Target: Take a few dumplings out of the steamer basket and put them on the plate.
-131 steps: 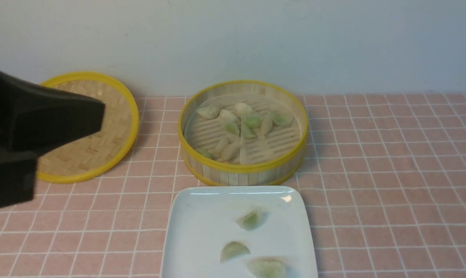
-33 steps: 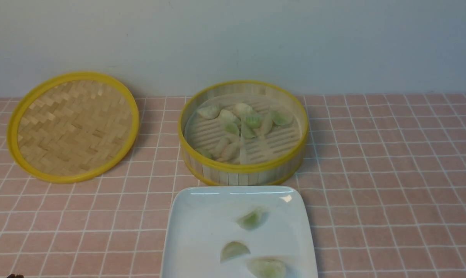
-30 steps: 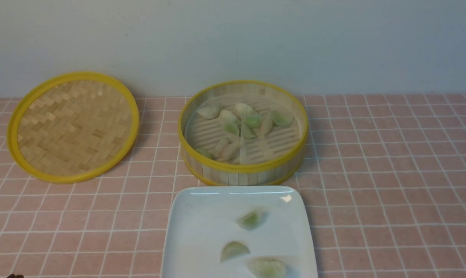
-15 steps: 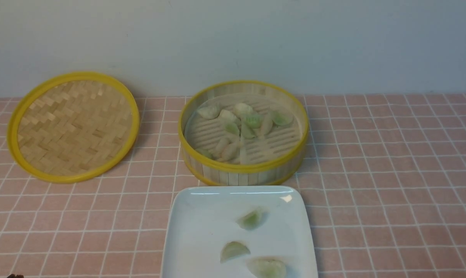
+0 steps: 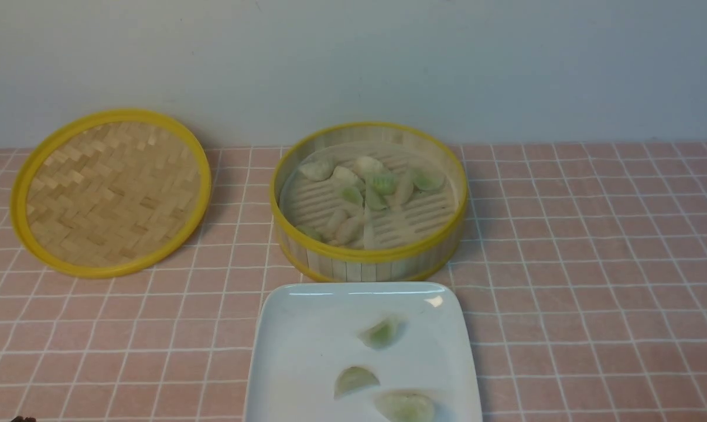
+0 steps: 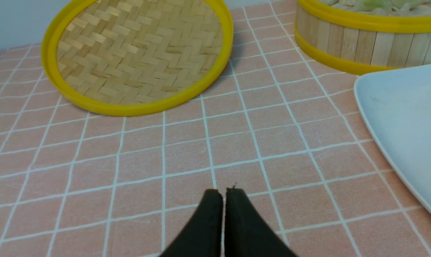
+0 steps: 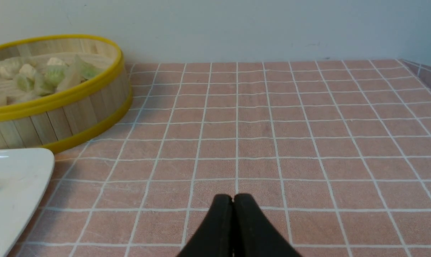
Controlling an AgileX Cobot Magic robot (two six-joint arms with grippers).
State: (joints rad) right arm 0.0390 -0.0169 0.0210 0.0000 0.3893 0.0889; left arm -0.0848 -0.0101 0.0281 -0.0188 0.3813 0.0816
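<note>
Since the left arm cleared the lid (image 5: 112, 192), three dumplings (image 5: 380, 333) remain on the plate (image 5: 294, 351). The left gripper (image 6: 224, 191) and right gripper (image 7: 233, 197) are both closed and empty. The steamer basket (image 5: 369, 258) sits at the plate's 12 o'clock.

**Bamboo, glaze and matt cloth**

The steamer basket (image 5: 369, 264) is pale slatted bamboo with smooth yellow rims. The lid (image 5: 112, 192) is flat woven bamboo strips. The plate (image 5: 294, 351) is glossy white, catching light. The dumplings (image 5: 382, 183) have translucent, waxy skins. The table (image 5: 593, 281) wears matt pink checked cloth.
</note>
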